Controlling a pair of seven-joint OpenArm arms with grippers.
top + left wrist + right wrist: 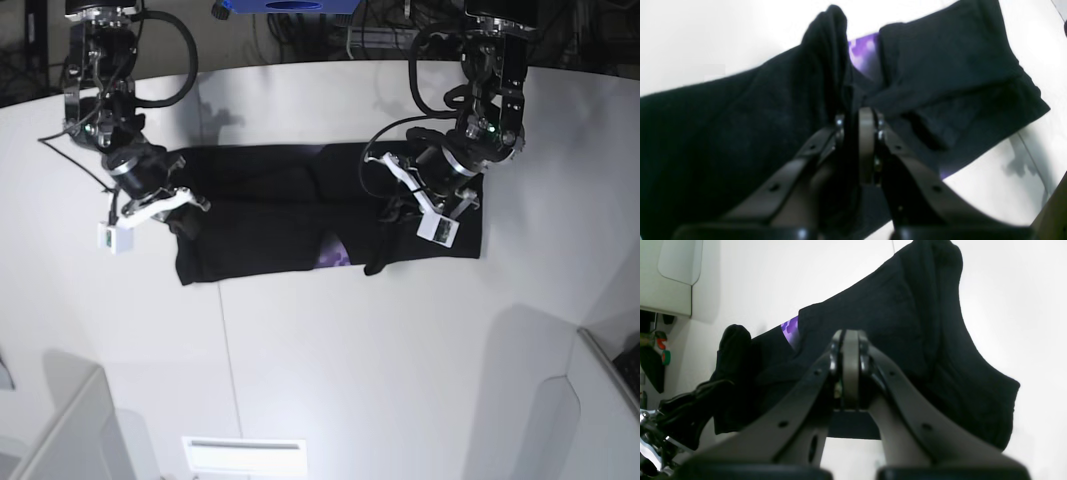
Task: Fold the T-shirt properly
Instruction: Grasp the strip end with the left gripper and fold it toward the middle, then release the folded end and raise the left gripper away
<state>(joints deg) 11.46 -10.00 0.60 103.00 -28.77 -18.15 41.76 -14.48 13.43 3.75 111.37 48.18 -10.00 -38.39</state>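
White counter [330, 370] carries large black cloth T-shirt [260, 240], long axis running arm to arm. We see left tool [395, 215] clamped on its one end, right tool [180, 212] shut above other; both equally near.

L wrist view soft-focus; T-shirt [723, 133] cut off at left edge. Purple print [333, 257] mostly hidden under folds. Right gripper [850, 340] base blurred at frame bottom; clutter [653, 350] at left edge unreadable
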